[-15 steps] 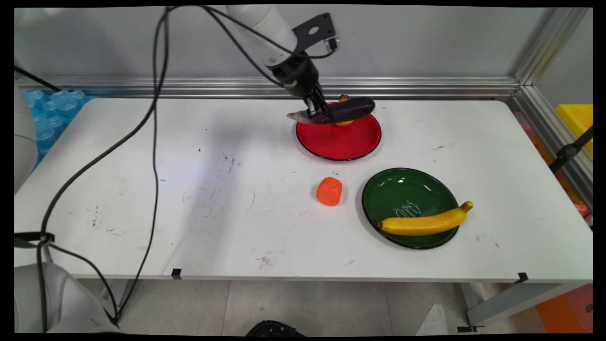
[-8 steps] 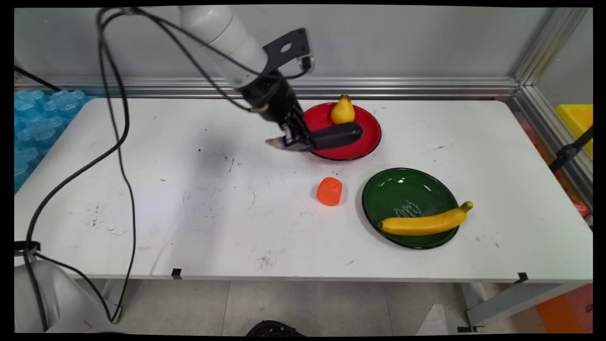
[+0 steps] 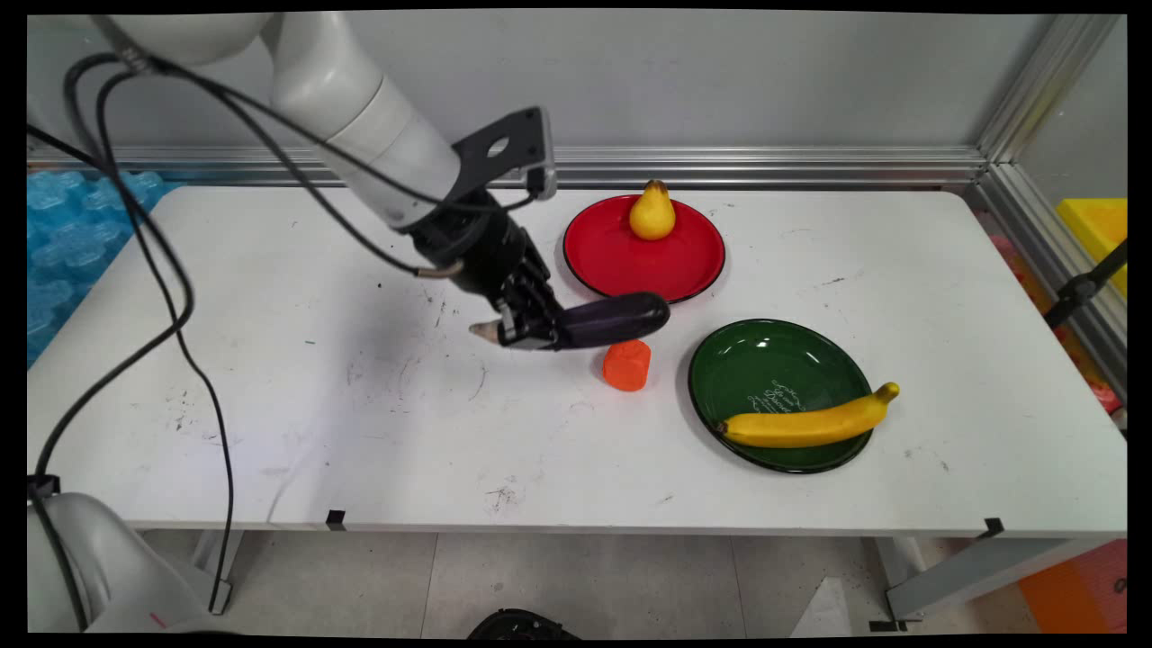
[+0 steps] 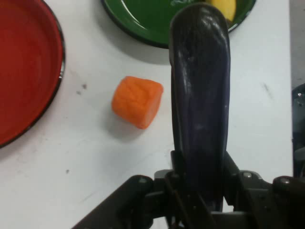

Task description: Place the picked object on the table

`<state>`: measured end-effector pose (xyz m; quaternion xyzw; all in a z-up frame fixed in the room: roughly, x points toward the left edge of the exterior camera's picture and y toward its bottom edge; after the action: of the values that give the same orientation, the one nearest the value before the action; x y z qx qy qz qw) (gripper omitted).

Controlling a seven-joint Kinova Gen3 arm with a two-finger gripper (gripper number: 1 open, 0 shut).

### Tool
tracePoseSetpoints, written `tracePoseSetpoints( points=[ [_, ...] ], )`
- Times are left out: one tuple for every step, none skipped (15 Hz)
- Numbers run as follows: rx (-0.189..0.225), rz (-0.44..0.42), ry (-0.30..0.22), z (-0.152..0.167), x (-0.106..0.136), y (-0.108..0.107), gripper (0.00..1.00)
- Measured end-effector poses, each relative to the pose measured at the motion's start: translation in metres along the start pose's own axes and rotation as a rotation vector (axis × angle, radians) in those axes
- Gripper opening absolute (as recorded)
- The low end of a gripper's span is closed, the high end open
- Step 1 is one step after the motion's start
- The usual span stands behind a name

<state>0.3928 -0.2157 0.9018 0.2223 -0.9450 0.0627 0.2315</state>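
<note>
The hand (image 3: 529, 331) is clamped tight on a dark purple eggplant (image 3: 612, 319), gripping it near the stem end so that the long body sticks out sideways toward the plates and the pale stem tip pokes out the other side. It hangs in the air above the white bench (image 3: 378, 405), clear of the surface. Just under the eggplant's rounded far end sits an orange block (image 3: 626, 364), close below it but not touching as far as I can see. Beyond it lies a red plate (image 3: 643, 265) with a yellow pear (image 3: 652, 211) standing at its back edge. Off to the right is a green plate (image 3: 765, 360) with a banana (image 3: 805, 421) lying across its near rim, the tip reaching over the edge.
</note>
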Motion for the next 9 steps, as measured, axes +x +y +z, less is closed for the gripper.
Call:
tracePoseSetpoints(
  points=[
    [-0.005, -0.001, -0.001, 0.002, -0.004, 0.006, 0.00],
    [-0.009, -0.002, 0.000, 0.005, -0.006, 0.011, 0.00],
    [-0.013, -0.002, -0.001, 0.009, -0.009, 0.016, 0.00],
    [-0.017, 0.001, -0.002, 0.014, -0.011, 0.020, 0.00],
    [-0.020, 0.005, -0.002, 0.019, -0.013, 0.024, 0.00],
    [-0.023, 0.008, -0.003, 0.022, -0.014, 0.026, 0.00],
    [-0.028, 0.013, -0.005, 0.028, -0.015, 0.028, 0.00],
    [-0.033, 0.020, -0.008, 0.035, -0.017, 0.031, 0.00],
    [-0.037, 0.027, -0.012, 0.042, -0.019, 0.033, 0.00]
  ],
)
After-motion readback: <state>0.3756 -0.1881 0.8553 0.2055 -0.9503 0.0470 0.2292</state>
